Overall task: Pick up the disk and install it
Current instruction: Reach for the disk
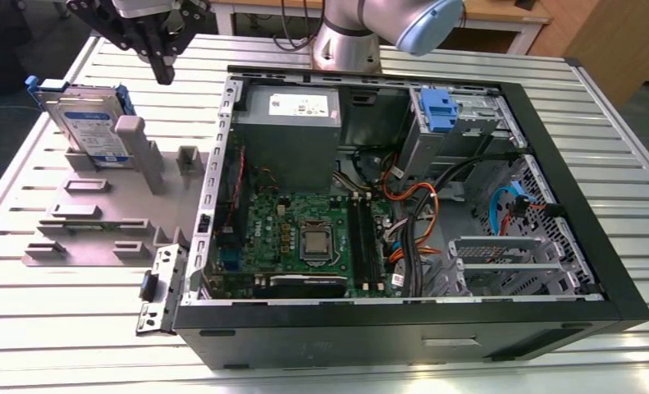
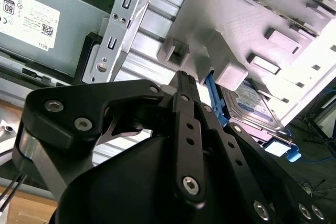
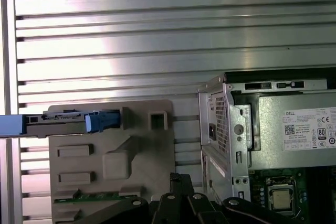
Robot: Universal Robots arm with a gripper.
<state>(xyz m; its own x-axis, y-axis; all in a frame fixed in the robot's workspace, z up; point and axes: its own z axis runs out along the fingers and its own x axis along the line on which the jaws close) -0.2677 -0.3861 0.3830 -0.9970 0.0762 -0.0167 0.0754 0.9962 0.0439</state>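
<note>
The disk (image 1: 88, 125) stands on edge in a slot of the grey fixture plate (image 1: 105, 222), at the exterior view's left. It is silver with a white-and-blue label and a blue carrier. My gripper (image 1: 166, 75) hangs above the table just to the exterior view's right of the disk, apart from it. Its black fingers are pressed together with nothing between them. In the second wrist view the closed tip (image 2: 182, 77) points toward the fixture (image 2: 247, 19), with the disk (image 2: 252, 106) beyond. The first wrist view shows the disk (image 3: 63, 123) edge-on, some way from the tip (image 3: 181, 178).
An open computer case (image 1: 587, 271) lies at the exterior view's right, with motherboard (image 1: 302, 230), power supply (image 1: 291, 111) and cables. A blue bracket (image 1: 438, 111) sits in its drive bay. The arm's base (image 1: 346, 41) stands behind the case. The table (image 1: 39, 328) is ribbed metal.
</note>
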